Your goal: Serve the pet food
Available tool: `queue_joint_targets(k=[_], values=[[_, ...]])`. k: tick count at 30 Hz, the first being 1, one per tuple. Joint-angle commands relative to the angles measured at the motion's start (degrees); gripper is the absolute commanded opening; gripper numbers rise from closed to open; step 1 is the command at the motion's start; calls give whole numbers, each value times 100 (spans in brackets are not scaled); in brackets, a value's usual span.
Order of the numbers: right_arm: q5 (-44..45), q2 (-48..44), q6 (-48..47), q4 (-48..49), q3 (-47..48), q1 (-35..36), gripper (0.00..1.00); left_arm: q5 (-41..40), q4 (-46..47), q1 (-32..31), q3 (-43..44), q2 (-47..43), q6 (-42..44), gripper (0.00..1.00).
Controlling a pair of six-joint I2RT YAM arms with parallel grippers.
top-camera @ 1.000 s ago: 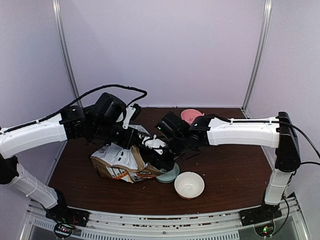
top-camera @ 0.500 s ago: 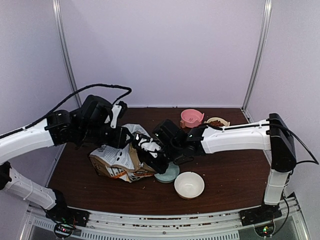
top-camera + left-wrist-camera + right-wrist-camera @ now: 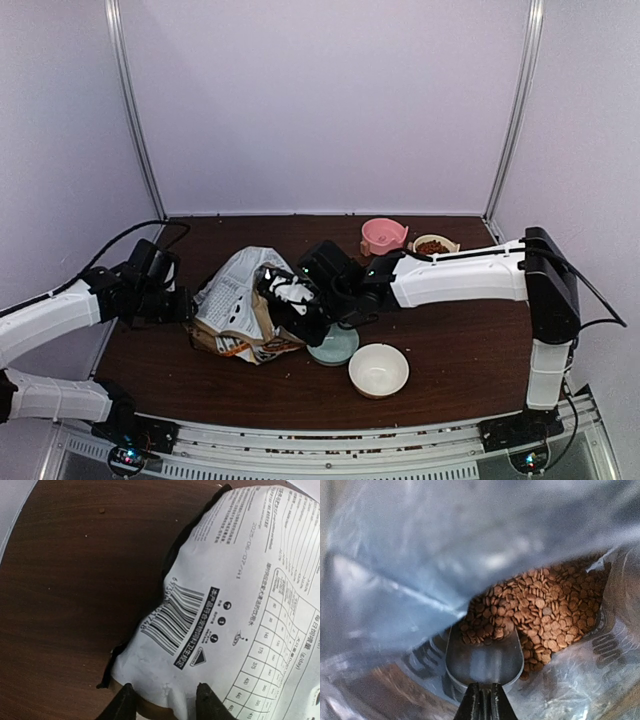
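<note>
Nearest the arms' bases, a white bowl (image 3: 378, 370) is sitting on the dark wooden table (image 3: 455, 335), in front of the bag and to its right. A pale green dish (image 3: 340, 350) is lying just beside the bag's right front corner, between the bag and the white bowl.

The bag (image 3: 232, 300) itself is lying crumpled on its side, its white printed back with a barcode facing left. Just left of the bag, the left gripper (image 3: 176, 303) is hovering low with its fingers (image 3: 124, 704) spread apart; whether they are touching the bag cannot be told.

From the bag's right, the right gripper (image 3: 482, 705) is reaching into the bag's open mouth, its fingers pressed together and pinching the handle of a grey scoop (image 3: 485, 662). The pet food (image 3: 545, 605) is lying heaped inside the bag, and the scoop's front lip is digging into the heap, with some pellets resting in it.

Well behind the bag and to its right, a pink bowl (image 3: 381, 235) is standing near the back wall, and just beside it a small pale bowl (image 3: 433, 246) is holding brown pellets.
</note>
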Motion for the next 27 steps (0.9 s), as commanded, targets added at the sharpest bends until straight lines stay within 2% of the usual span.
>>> queue_joint_targets(k=[1, 3, 6, 10, 14, 18, 24, 27], values=[[246, 538, 33, 46, 255, -6, 0, 475, 670, 17, -363, 101, -96, 31], [234, 683, 16, 115, 357, -4, 0, 597, 825, 23, -550, 147, -90, 25], [256, 840, 1, 414, 396, 7, 0, 745, 973, 17, -783, 155, -92, 21], [209, 1149, -18, 601, 726, 7, 0, 918, 1155, 23, -1038, -44, -122, 20], [149, 1187, 72, 1301, 677, 12, 0, 939, 1104, 23, -1070, -276, -178, 21], [-63, 719, 202, 2268, 157, 3, 0, 690, 549, 23, -652, -587, -42, 36], [-110, -226, 351, 3459, -928, 1, 0, 910, 48, -12, 227, -809, 401, 72], [-118, -538, 413, 3762, -1287, 12, 0, 1054, 30, -202, 618, -785, 464, 81]])
